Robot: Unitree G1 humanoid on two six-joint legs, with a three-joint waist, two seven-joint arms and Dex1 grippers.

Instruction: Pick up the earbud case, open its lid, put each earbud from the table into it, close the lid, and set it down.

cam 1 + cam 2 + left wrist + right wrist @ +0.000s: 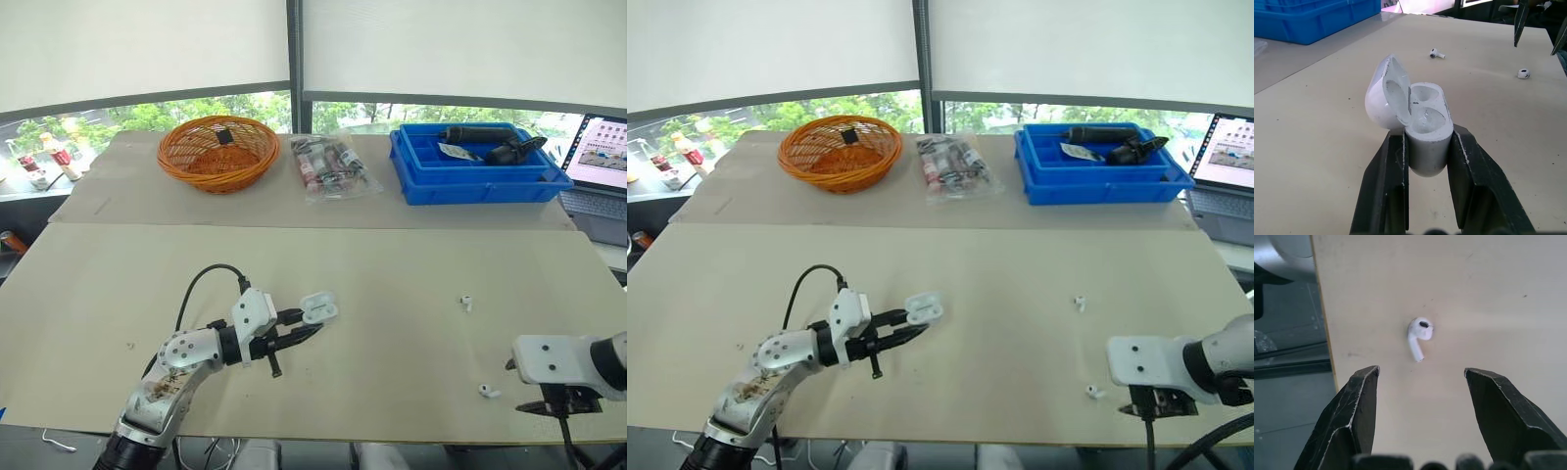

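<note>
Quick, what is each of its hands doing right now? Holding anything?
Left gripper: shut on the open case.
Right gripper: open, empty, aimed at an earbud.

No writing can be read, even on the laptop screen [602,149].
</note>
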